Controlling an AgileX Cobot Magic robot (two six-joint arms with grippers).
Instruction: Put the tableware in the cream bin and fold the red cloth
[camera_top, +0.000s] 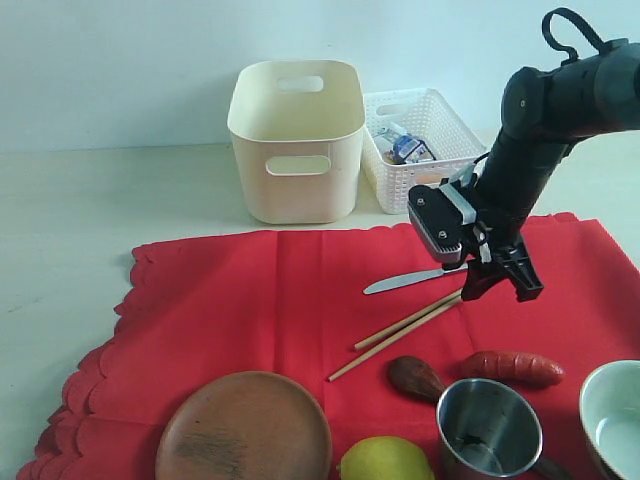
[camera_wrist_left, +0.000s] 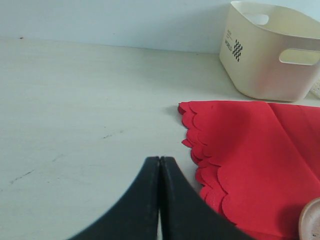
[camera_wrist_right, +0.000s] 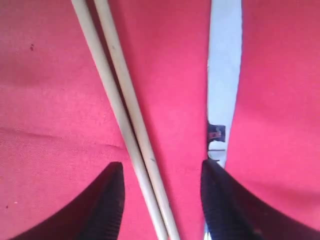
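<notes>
My right gripper (camera_top: 497, 290) hangs low over the red cloth (camera_top: 250, 300), open, its fingers straddling the upper end of the light wooden chopsticks (camera_top: 400, 330) without touching them. In the right wrist view the chopsticks (camera_wrist_right: 120, 100) run between the fingertips, and the silver knife (camera_wrist_right: 225, 75) lies just beside one finger. The knife (camera_top: 405, 281) rests on the cloth left of the gripper. Along the front edge sit the wooden plate (camera_top: 243, 428), dark spoon (camera_top: 415, 377), steel cup (camera_top: 488, 425) and pale bowl (camera_top: 618, 415). The cream bin (camera_top: 297, 140) stands behind the cloth. My left gripper (camera_wrist_left: 159, 159) is shut and empty over bare table beside the cloth's scalloped corner (camera_wrist_left: 250, 145).
A white lattice basket (camera_top: 420, 140) with a small carton (camera_top: 410, 148) stands right of the cream bin. A toy sausage (camera_top: 512, 367) and a lemon (camera_top: 385, 460) lie on the cloth near the cup. Pale table surrounds the cloth on the left.
</notes>
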